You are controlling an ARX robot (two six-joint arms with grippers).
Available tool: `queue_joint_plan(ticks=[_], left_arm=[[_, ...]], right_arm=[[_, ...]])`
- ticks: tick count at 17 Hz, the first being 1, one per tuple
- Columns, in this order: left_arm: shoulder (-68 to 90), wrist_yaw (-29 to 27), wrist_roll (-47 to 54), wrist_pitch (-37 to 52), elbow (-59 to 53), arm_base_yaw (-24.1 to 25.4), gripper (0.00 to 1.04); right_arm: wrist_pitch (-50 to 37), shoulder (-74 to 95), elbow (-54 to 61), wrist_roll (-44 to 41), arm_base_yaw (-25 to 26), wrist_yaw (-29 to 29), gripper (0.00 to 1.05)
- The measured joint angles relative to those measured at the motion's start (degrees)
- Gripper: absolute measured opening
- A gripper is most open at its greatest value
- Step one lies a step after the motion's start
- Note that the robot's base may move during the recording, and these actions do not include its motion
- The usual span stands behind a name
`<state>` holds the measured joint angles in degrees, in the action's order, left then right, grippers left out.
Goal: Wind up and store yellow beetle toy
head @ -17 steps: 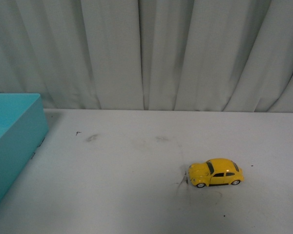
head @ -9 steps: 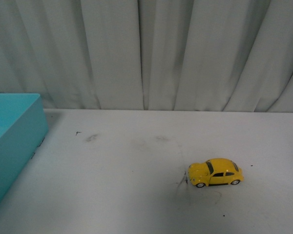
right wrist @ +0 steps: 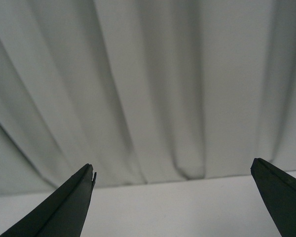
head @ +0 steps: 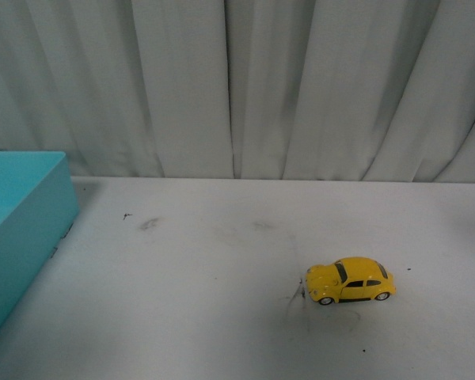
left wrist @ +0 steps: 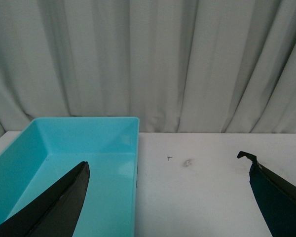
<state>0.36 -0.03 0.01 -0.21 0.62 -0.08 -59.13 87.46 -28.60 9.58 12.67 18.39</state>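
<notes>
The yellow toy car (head: 350, 280) stands on its wheels on the white surface (head: 182, 317), right of centre and well apart from the blue box (head: 24, 214) at the left edge. It sits exactly where it was a second ago. Neither arm shows in the front view, so winding has likely not begun. The left hand (left wrist: 164, 160) is spread wide beside the box, empty. The right hand (right wrist: 172, 164) is also spread and empty, facing the curtain (right wrist: 148, 74).
</notes>
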Motion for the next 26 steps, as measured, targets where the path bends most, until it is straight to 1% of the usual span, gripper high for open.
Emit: queue_joint_plan(ticks=[2,6,8,9,10,11,12,13,16,18,20,23,26], left_arm=[[0.0,0.0,0.0,0.0,0.0,0.0,0.98],[0.0,0.0,0.0,0.0,0.0,0.0,0.98],[0.0,0.0,0.0,0.0,0.0,0.0,0.98],[0.0,0.0,0.0,0.0,0.0,0.0,0.98],[0.0,0.0,0.0,0.0,0.0,0.0,0.98],[0.0,0.0,0.0,0.0,0.0,0.0,0.98],[0.0,0.0,0.0,0.0,0.0,0.0,0.98],[0.0,0.0,0.0,0.0,0.0,0.0,0.98],[0.0,0.0,0.0,0.0,0.0,0.0,0.98],[0.0,0.0,0.0,0.0,0.0,0.0,0.98],[0.0,0.0,0.0,0.0,0.0,0.0,0.98],[0.0,0.0,0.0,0.0,0.0,0.0,0.98],[0.0,0.0,0.0,0.0,0.0,0.0,0.98]], right_arm=[[0.9,3.7,-2.6,-0.5,-1.0,1.5,0.98],[3.9,12.6,-9.6,-3.5,-3.8,6.9,0.98],[5.0,17.3,-13.7,-6.9,-5.6,9.3,0.98],[9.5,20.7,-18.1,-10.9,-7.0,12.7,0.98],[16.3,24.5,-23.5,-19.5,-9.2,18.4,0.98],[34.4,25.0,-26.9,-41.7,-12.9,29.2,0.98],[45.8,28.5,-29.3,-59.4,-14.5,32.0,0.98],[52.5,33.2,-31.8,-68.1,-13.7,34.2,0.98],[62.2,36.7,-37.4,-74.5,-13.0,37.1,0.98],[70.1,39.3,-41.8,-79.3,-12.9,37.4,0.98],[76.9,41.9,-46.2,-84.8,-12.6,36.5,0.98],[81.2,44.3,-49.7,-88.9,-12.6,35.7,0.98],[89.2,46.9,-53.1,-94.1,-12.8,32.4,0.98]])
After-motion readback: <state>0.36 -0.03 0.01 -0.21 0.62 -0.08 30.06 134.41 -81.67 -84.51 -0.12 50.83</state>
